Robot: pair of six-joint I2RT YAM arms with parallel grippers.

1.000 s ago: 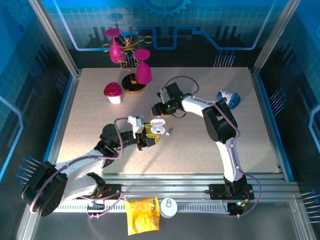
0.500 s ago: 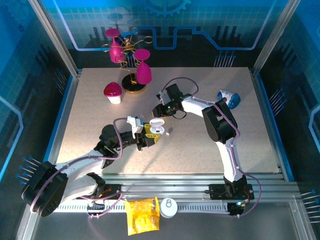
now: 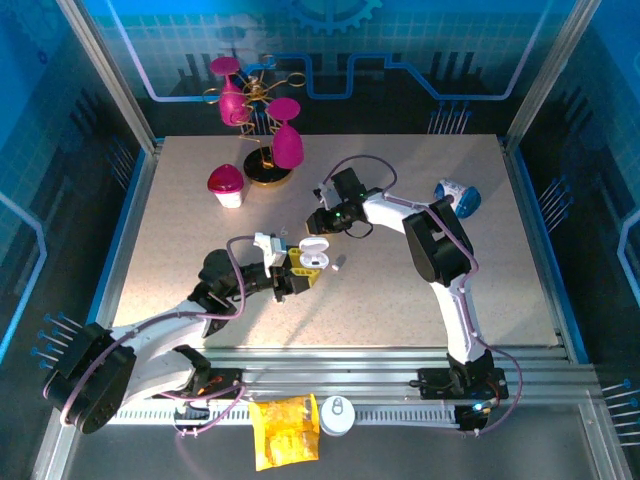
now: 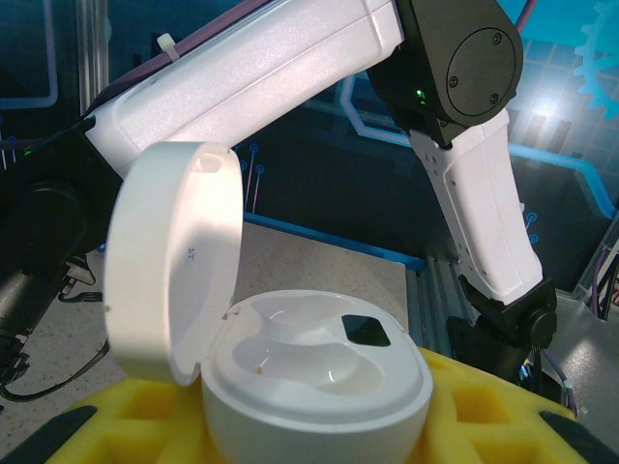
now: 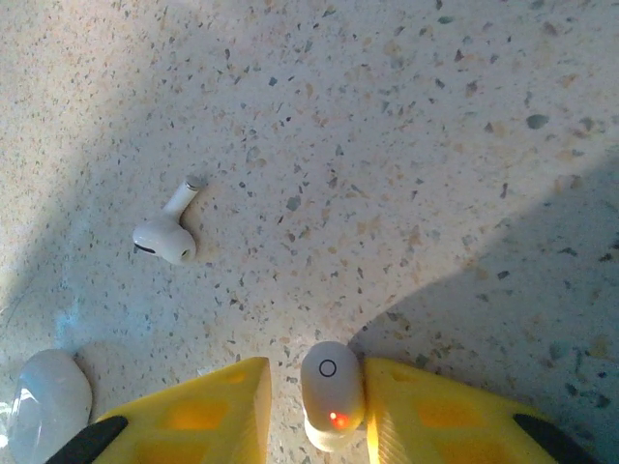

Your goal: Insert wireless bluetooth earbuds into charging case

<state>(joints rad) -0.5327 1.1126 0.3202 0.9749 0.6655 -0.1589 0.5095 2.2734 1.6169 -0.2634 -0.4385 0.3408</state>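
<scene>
Left hand [image 3: 300, 271] clamped on open white charging case [image 4: 319, 382], loose earbud [image 5: 164, 237] lying on speckled desk [image 5: 435, 145] up-left of right hand [image 5: 317, 411], second earbud [image 5: 332, 387], red light lit, between its nearly closed yellow pads [image 5: 193, 411], firm grip not discernible

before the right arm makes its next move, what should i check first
1. Charging case lid open: ok, it stands up at the left.
2. Case pockets free: ok, both are empty.
3. Left claw holding the case: ok, a yellow finger on each side.
4. Right claw grip on the small white piece with a red light: cannot tell, touching on one side, a gap on the other.
5. That piece is an earbud: cannot tell.
6. Loose earbud reachable: ok, it lies alone on the table, apart from the claw.
</scene>
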